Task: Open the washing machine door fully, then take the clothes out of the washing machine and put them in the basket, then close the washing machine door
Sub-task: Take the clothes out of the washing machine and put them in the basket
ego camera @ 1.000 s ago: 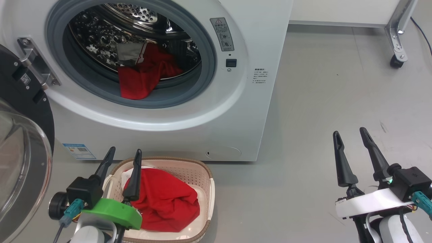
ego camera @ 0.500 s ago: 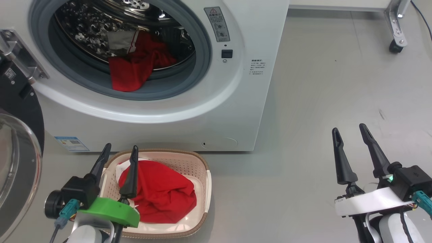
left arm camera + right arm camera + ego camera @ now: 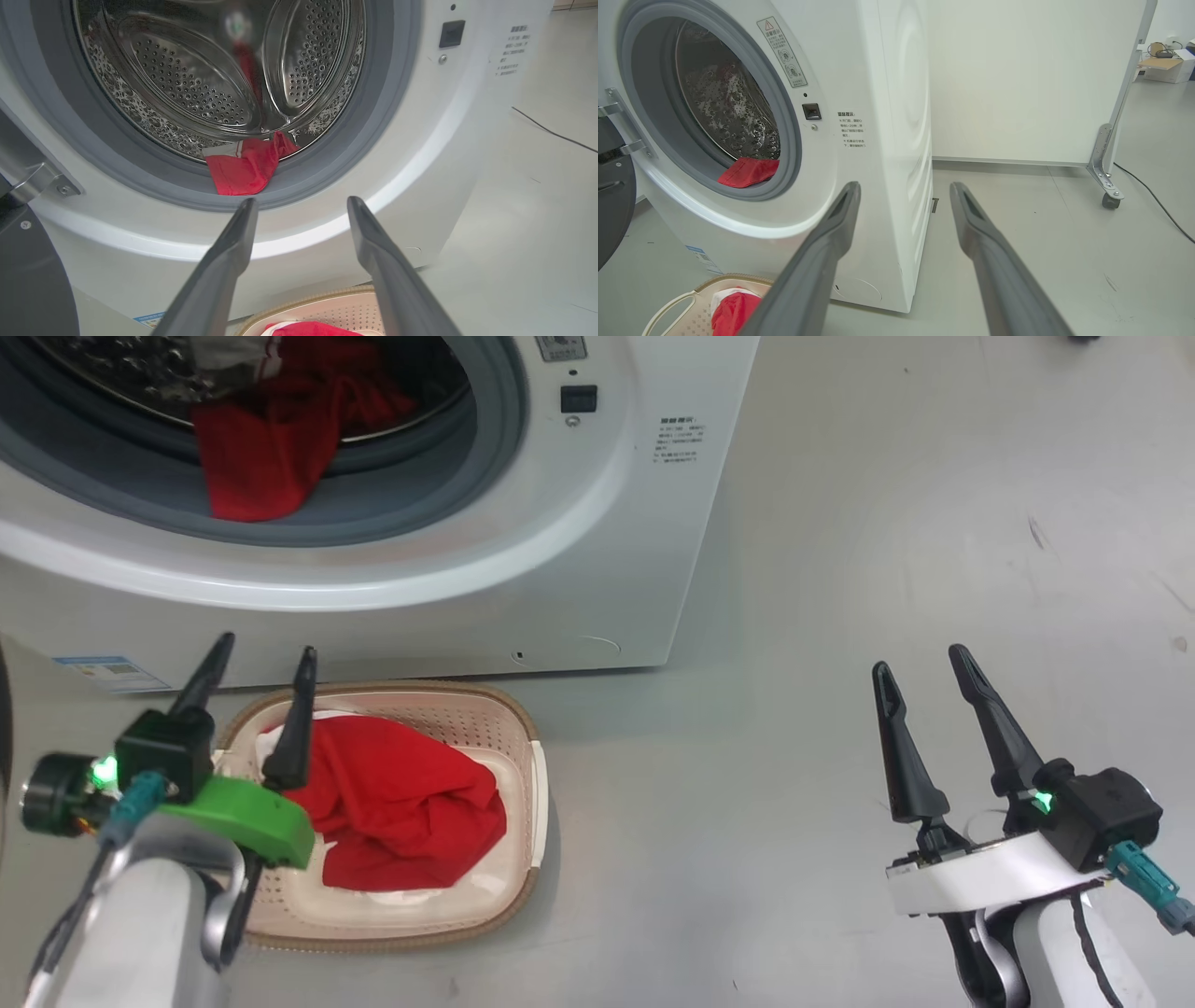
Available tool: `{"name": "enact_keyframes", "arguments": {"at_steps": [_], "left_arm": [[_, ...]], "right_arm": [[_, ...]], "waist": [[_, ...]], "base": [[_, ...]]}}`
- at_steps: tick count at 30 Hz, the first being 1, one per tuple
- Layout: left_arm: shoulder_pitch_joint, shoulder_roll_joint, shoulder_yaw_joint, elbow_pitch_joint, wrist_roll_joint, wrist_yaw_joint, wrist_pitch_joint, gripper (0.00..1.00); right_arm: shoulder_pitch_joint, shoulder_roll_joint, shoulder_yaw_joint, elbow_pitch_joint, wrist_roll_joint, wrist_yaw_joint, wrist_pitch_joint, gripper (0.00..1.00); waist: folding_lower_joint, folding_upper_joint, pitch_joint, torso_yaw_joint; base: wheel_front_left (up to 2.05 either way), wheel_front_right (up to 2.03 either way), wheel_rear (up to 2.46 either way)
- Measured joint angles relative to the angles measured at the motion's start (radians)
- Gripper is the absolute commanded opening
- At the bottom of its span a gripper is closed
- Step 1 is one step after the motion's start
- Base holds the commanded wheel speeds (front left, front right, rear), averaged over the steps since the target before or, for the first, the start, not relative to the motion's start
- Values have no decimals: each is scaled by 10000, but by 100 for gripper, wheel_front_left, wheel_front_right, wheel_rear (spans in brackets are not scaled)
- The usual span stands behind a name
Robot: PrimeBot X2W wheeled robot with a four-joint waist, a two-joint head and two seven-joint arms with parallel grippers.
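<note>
Left pincer (image 3: 265, 647) and right pincer (image 3: 919, 659) gape empty mid-unloading; the clothes (image 3: 252, 457) at upper left likely need a reach next.

Head looks down; both low wrist cameras face the washing machine (image 3: 826, 140).

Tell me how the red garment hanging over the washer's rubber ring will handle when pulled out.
The red garment is probably floppy: it drapes in folds over the grey rubber ring. It likely weighs little, since it looks like thin cloth. It may drag on the ring as it comes out.
</note>
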Motion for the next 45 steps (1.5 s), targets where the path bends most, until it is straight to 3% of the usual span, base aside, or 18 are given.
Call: {"name": "enact_keyframes", "arguments": {"at_steps": [9,17,27,37,45], "left_arm": [[-1882,665,698,514,102,385,1244,100],[-3498,1580,811,1060,378,460,2470,100],[-5109,2303,955,2121,706,493,4027,100],[-6264,3154,1241,2899,882,593,4899,100],[-6812,3404,1275,3425,972,610,5256,100]], "right_arm": [[-646,161,372,-56,180,0,0,100],[-1109,270,669,8,345,0,0,100],[-1599,332,823,36,435,0,0,100],[-1998,405,995,58,531,0,0,100],[-2172,447,997,75,598,0,0,100]], "waist": [[0,0,983,-827],[0,0,1695,-1663],[0,0,2508,-2498],[0,0,3205,-3138],[0,0,3600,-3525]], "base": [[0,0,0],[0,0,0],[0,0,0],[0,0,0],[0,0,0]]}}
